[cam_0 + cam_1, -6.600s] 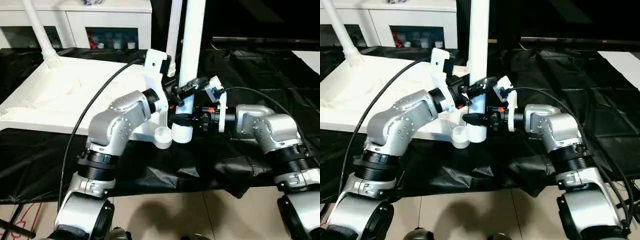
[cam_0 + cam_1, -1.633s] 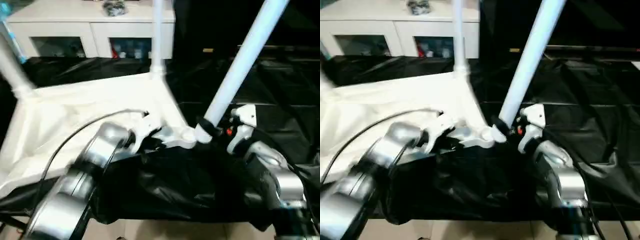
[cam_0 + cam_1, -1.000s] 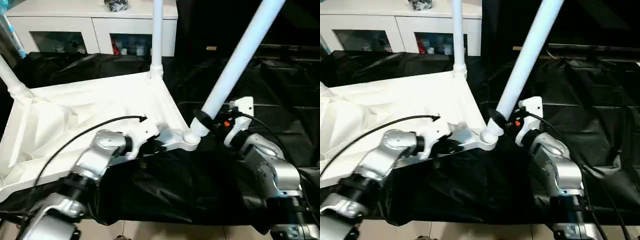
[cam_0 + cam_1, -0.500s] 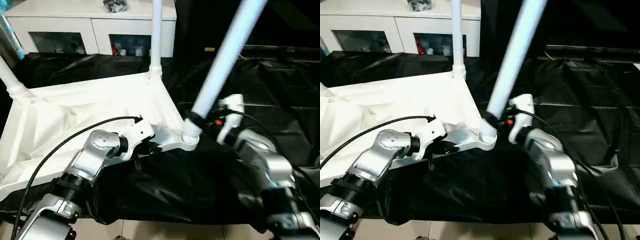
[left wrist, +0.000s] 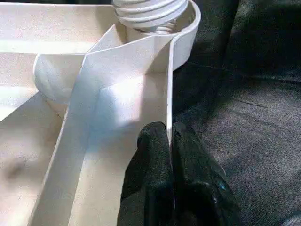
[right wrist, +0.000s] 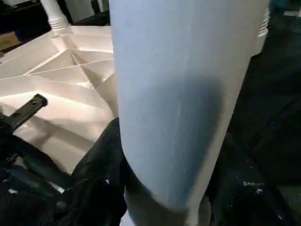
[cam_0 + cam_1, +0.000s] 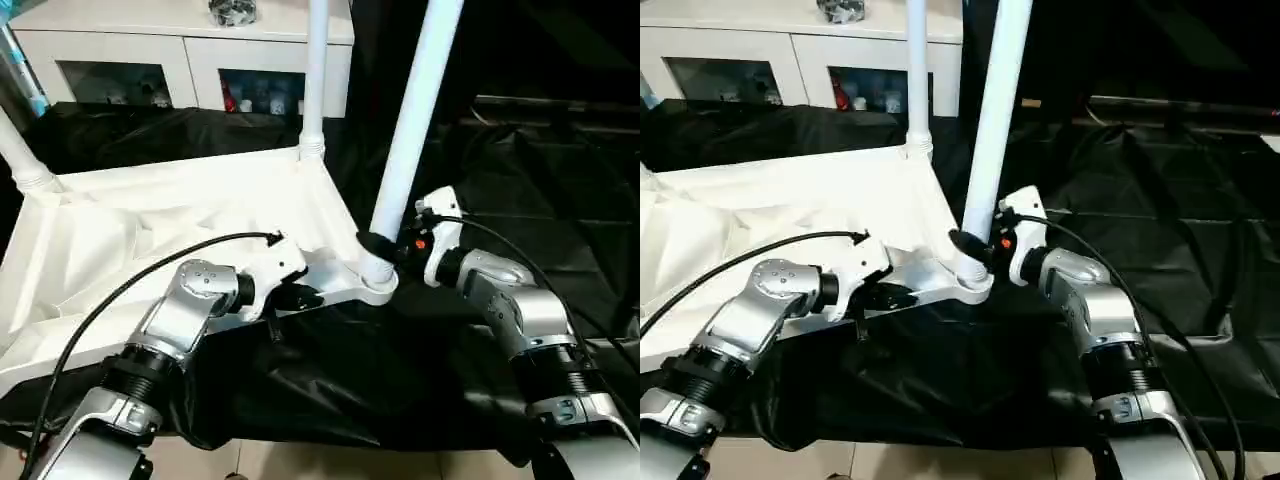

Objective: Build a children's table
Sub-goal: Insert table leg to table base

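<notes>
Two grippers on the upturned tabletop's near corner.
Left gripper clenched on the thin side wall of the white tabletop, just left of the near corner socket; black fingers pressed on both faces of that wall. Right gripper grasping the base of a white leg close above that socket, leg nearly upright with a slight lean, threaded end seated in the socket. Tabletop lying ribbed side up on black sheeting over the worktop. Second leg standing upright in the far corner socket, third leg leaning at the left corner. White cabinet with glass doors behind.
</notes>
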You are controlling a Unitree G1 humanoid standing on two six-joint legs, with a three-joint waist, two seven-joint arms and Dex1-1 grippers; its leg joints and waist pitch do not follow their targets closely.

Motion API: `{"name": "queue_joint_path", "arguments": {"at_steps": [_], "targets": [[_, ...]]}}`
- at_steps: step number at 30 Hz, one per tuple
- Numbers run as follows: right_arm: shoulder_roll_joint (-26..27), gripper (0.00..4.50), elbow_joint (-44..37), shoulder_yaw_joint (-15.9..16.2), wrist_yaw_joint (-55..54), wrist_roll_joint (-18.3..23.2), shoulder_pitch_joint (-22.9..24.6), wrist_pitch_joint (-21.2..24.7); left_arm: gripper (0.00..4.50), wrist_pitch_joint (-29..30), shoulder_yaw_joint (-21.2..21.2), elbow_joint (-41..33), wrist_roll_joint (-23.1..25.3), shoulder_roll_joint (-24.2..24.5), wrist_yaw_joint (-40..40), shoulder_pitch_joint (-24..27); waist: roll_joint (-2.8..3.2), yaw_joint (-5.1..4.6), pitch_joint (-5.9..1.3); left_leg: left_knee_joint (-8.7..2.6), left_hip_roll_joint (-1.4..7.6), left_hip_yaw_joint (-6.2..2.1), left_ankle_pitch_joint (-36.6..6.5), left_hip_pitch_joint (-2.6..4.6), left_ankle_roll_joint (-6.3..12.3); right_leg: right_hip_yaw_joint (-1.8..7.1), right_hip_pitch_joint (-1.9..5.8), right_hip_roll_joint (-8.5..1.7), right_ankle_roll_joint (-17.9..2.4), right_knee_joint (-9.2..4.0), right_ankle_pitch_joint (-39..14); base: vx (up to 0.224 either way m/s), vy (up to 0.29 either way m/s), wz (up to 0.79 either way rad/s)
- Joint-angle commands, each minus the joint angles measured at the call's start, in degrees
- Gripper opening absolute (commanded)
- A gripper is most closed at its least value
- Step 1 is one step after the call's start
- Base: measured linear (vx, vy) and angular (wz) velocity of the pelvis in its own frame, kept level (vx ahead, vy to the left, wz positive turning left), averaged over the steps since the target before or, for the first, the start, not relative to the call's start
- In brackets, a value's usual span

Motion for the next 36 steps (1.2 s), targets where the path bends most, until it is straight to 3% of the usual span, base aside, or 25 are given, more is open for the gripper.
{"name": "queue_joint_path", "arguments": {"at_steps": [1,3,12,19,23,24,26,27,29,33,36], "targets": [[-0.98,1.88,-0.36,0.54,0.59,-0.06,0.99,1.85,0.00,0.75,0.24,2.52,-1.62,-0.72,0.25,1.93,-0.92,0.49,-3.19,-3.74,2.63,-0.66,-4.16,1.15,5.16,1.01,2.09,-2.31,-16.80,-3.35,3.27,0.000,0.000,0.00],[-1.30,1.88,-0.86,0.73,1.09,-0.02,1.45,1.88,0.00,0.74,0.19,2.51,-1.68,-0.56,0.03,1.83,-1.25,0.55,-3.21,-3.71,2.61,-0.61,-4.07,1.09,5.09,1.04,2.14,-2.35,-16.64,-3.36,3.11,0.000,0.000,0.00],[-0.69,1.88,-0.99,0.01,0.94,-0.17,2.98,0.64,0.00,-0.63,-1.40,2.52,-0.14,0.34,-0.57,1.90,-0.84,0.73,-3.17,-3.79,2.69,-0.57,-4.59,1.25,4.55,1.13,1.89,-2.31,-16.53,-3.44,2.74,0.000,0.000,0.00],[1.63,1.88,1.23,-3.70,0.01,2.51,4.32,-3.21,0.00,-0.85,-1.38,2.48,-0.01,0.14,0.04,1.50,-0.64,0.76,-3.18,-3.88,2.77,-0.57,-5.77,1.30,3.93,1.17,1.85,-2.35,-16.87,-3.48,2.86,0.000,0.000,0.00],[3.37,1.88,1.93,-7.32,0.40,5.78,7.91,-4.97,0.00,-1.12,-1.14,2.77,0.00,-0.10,0.83,1.00,-0.50,1.04,-3.17,-3.95,2.85,-0.54,-6.07,1.42,4.14,1.18,1.80,-2.42,-17.05,-3.52,3.49,0.000,0.000,0.00],[4.10,1.88,2.49,-8.09,0.44,6.12,9.18,-5.94,0.00,-1.17,-1.03,2.89,0.01,-0.19,1.00,0.89,-0.23,1.06,-3.20,-3.97,2.84,-0.54,-6.31,1.46,4.01,1.16,1.76,-2.38,-17.13,-3.53,3.47,0.000,0.000,0.00],[4.50,1.88,2.71,-8.07,0.68,5.91,10.18,-6.66,0.00,-1.31,-0.96,3.08,0.02,-0.28,1.16,0.81,-0.28,1.05,-3.17,-4.03,2.84,-0.59,-6.52,1.39,3.77,1.11,1.80,-2.30,-17.14,-3.55,3.38,0.000,0.000,0.00],[4.82,1.88,2.81,-7.82,0.79,5.57,11.04,-7.45,0.00,-1.46,-0.90,3.32,0.08,-0.36,1.38,0.72,0.13,1.08,-3.12,-4.07,2.83,-0.60,-6.77,1.45,3.62,1.11,1.72,-2.30,-17.08,-3.59,3.09,0.000,0.000,0.00],[5.57,1.88,3.29,-7.83,0.50,5.25,12.59,-8.90,0.00,-1.78,-0.81,3.76,0.22,-0.57,1.91,0.57,-0.17,1.05,-3.10,-4.14,2.80,-0.57,-7.57,1.42,3.40,1.14,1.79,-2.36,-16.77,-3.78,1.99,0.000,0.000,0.00],[6.82,1.88,4.09,-8.24,-1.26,4.17,15.19,-13.33,0.00,-2.06,-0.76,4.19,0.35,-0.83,2.49,0.34,0.28,0.97,-2.95,-4.42,2.84,-0.70,-9.83,1.43,2.44,1.19,1.60,-2.44,-16.07,-4.18,-1.06,0.000,0.000,0.00],[6.19,1.88,2.70,-6.43,-2.20,1.70,15.92,-15.46,0.00,-2.29,-0.92,4.33,0.50,-0.64,2.46,0.16,0.36,0.90,-2.95,-4.64,2.83,-0.80,-10.81,1.40,1.73,1.11,1.57,-2.29,-15.21,-4.35,-2.52,0.000,0.000,0.00]]}}
